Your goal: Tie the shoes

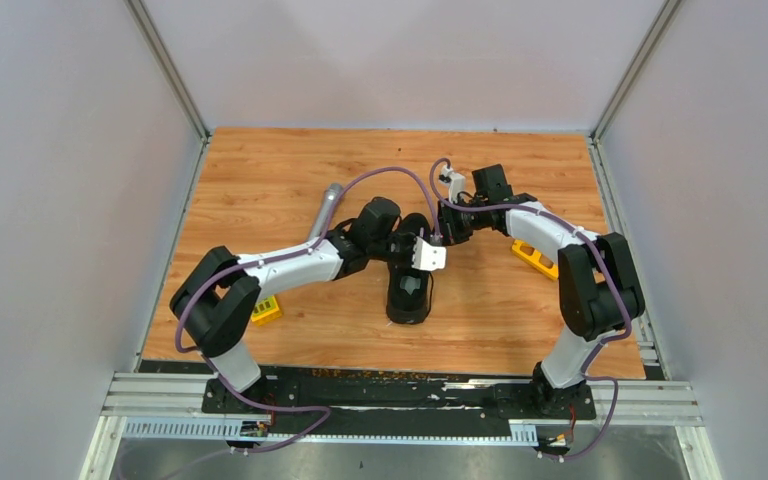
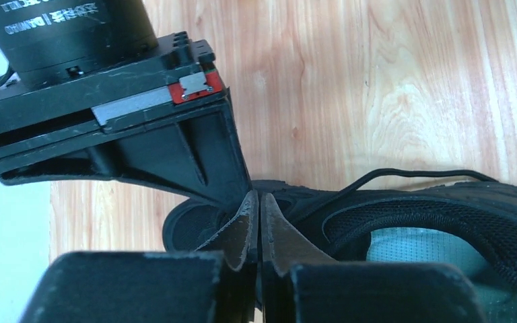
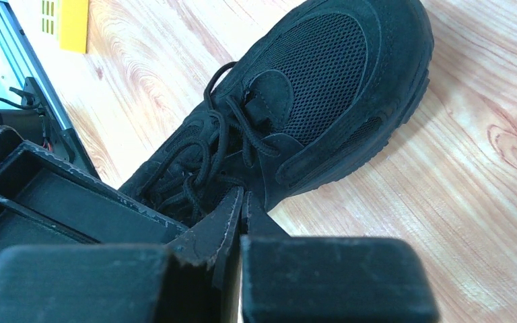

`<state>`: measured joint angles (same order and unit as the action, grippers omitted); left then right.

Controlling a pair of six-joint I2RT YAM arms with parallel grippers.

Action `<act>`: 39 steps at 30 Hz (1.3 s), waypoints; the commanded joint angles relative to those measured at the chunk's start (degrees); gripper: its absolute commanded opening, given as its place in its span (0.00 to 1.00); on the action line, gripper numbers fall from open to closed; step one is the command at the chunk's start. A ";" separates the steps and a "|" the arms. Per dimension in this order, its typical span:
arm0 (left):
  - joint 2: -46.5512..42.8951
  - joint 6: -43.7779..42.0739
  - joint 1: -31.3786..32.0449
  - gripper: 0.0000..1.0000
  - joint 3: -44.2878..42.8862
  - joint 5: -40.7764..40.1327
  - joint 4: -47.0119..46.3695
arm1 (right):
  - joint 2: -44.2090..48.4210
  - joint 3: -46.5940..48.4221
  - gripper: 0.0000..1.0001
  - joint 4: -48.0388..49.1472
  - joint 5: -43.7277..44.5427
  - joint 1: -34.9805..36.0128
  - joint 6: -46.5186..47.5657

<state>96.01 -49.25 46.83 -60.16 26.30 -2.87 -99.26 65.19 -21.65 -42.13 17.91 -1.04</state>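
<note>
Top external: left arm (image 1: 290, 262) and right arm (image 1: 550, 228) overhang the sneaker (image 1: 409, 300), microphone (image 1: 326, 208) nearby.

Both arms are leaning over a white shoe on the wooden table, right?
Not quite: the shoe is black, not white; the right wrist view shows it plainly. The rest is right.

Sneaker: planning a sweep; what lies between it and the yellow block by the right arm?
Only bare tabletop between sneaker and yellow block, per the top view.
</note>
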 commanded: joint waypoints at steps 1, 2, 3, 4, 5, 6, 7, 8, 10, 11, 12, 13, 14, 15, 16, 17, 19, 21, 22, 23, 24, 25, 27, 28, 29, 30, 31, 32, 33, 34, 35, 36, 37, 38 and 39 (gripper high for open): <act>-3.85 5.11 -0.27 0.00 -0.74 -1.66 -2.55 | 0.61 1.44 0.00 0.85 -0.94 -0.37 -0.67; -4.35 5.74 -0.56 0.00 -0.75 -1.71 -2.11 | 0.83 1.36 0.00 0.70 -0.98 -0.40 -0.56; -4.56 7.13 -0.71 0.00 -0.70 -1.70 -1.73 | 1.05 1.28 0.00 0.60 -0.90 -0.40 -0.58; -4.94 7.76 -1.15 0.00 -0.69 -1.78 -1.20 | 1.23 1.19 0.00 0.51 -0.88 -0.53 -0.61; -5.17 9.55 -1.40 0.00 -0.59 -2.09 -1.23 | 1.40 1.05 0.00 0.45 -0.85 -0.58 -0.55; -5.60 10.59 -2.27 0.00 -0.31 -2.48 -1.58 | 1.55 0.88 0.00 0.37 -0.78 -0.61 -0.50; -6.04 12.52 -2.75 0.00 -0.27 -2.61 -1.64 | 1.75 0.70 0.00 0.31 -0.62 -0.72 -0.35; -6.24 14.08 -3.64 0.00 -0.14 -3.07 -1.55 | 1.96 0.53 0.00 0.28 -0.47 -0.74 -0.27; -6.61 15.61 -5.04 0.00 -0.21 -3.58 -0.86 | 2.45 0.36 0.00 0.14 -0.41 -0.88 -0.30; -6.79 16.13 -5.46 0.00 -0.17 -3.60 -0.58 | 2.66 0.29 0.00 0.19 -0.34 -1.02 -0.34; -6.88 17.11 -6.32 0.00 0.01 -3.58 -0.05 | 2.93 0.21 0.00 0.14 -0.30 -1.08 -0.36; -7.13 17.63 -6.71 0.00 0.20 -3.43 0.14 | 3.08 0.28 0.00 0.04 -0.18 -1.09 -0.31; -7.31 18.30 -7.47 0.00 0.66 -3.14 0.54 | 3.25 0.33 0.00 -0.17 -0.13 -1.16 -0.38; -7.61 18.48 -8.09 0.00 0.83 -2.74 1.15 | 3.33 0.44 0.00 -0.23 -0.07 -1.21 -0.44; -7.82 18.84 -8.39 0.00 1.23 -2.44 1.53 | 3.49 0.53 0.00 -0.43 -0.06 -1.21 -0.43; -8.20 19.06 -8.98 0.00 1.66 -1.90 1.99 | 3.65 0.67 0.00 -0.51 0.02 -1.23 -0.45; -8.86 20.08 -9.75 0.00 2.50 -1.23 2.20 | 3.81 1.08 0.00 -0.92 0.42 -1.29 -0.53; -9.51 20.79 -10.30 0.00 3.17 -0.63 2.36 | 3.90 1.53 0.00 -1.40 1.70 -1.28 -0.54; -9.69 21.26 -10.42 0.00 3.41 -0.55 2.35 | 3.98 1.72 0.00 -1.56 2.43 -1.24 -0.49; -10.11 21.55 -10.55 0.00 3.92 -0.31 2.13 | 4.12 1.96 0.00 -1.70 3.25 -1.27 -0.17; -10.26 21.94 -10.67 0.00 4.13 0.01 2.06 | 4.28 2.16 0.00 -1.73 4.34 -1.32 0.08; -10.48 22.10 -10.76 0.00 4.52 0.42 1.90 | 4.36 2.33 0.00 -1.76 5.33 -1.36 0.52; -10.67 22.83 -10.94 0.00 5.03 0.84 1.64 | 4.00 2.76 0.00 -1.92 6.73 -1.90 0.55; -10.76 23.18 -11.04 0.00 5.22 1.07 1.60 | 3.69 3.02 0.00 -2.02 6.97 -2.53 0.08; -10.97 23.25 -11.16 0.00 5.62 1.35 1.57 | 3.50 3.21 0.00 -2.11 6.99 -2.98 -0.28; -11.08 23.42 -11.20 0.00 5.87 1.41 1.52 | 3.35 3.53 0.00 -2.29 7.12 -3.39 -0.52; -11.34 23.50 -11.40 0.00 6.38 1.56 1.41 | 3.25 3.87 0.00 -2.42 7.16 -3.53 -0.56; -11.49 23.61 -11.54 0.00 6.59 1.69 1.40 | 3.13 4.28 0.00 -2.44 7.16 -3.66 -0.36; -11.79 23.71 -11.68 0.00 6.98 1.77 1.43 | 2.93 5.07 0.00 -2.55 7.12 -3.64 -0.09; -12.09 23.78 -11.81 0.00 7.16 1.79 1.45 | 2.53 5.92 0.00 -2.87 7.05 -3.60 0.11; -12.21 23.90 -12.01 0.00 7.47 1.92 1.53 | 2.17 6.71 0.00 -3.14 6.59 -3.53 0.58; -12.52 23.97 -12.18 0.00 7.62 1.96 1.59 | 1.81 7.64 0.00 -3.36 6.24 -3.23 1.60; -12.56 24.06 -12.23 0.00 7.96 1.99 1.59 | 1.34 8.53 0.00 -3.50 6.07 -2.93 3.05; -12.76 24.09 -12.30 0.00 8.09 2.08 1.45 | 0.89 9.68 0.00 -3.87 6.16 -2.64 4.22; -12.81 24.31 -12.34 0.00 8.43 2.21 1.37 | 0.31 10.68 0.00 -4.04 6.29 -2.36 5.07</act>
<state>85.78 -26.68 35.00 -52.53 27.14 -0.64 -97.54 70.54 -25.26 -35.99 14.44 0.05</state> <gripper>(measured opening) 0.007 0.009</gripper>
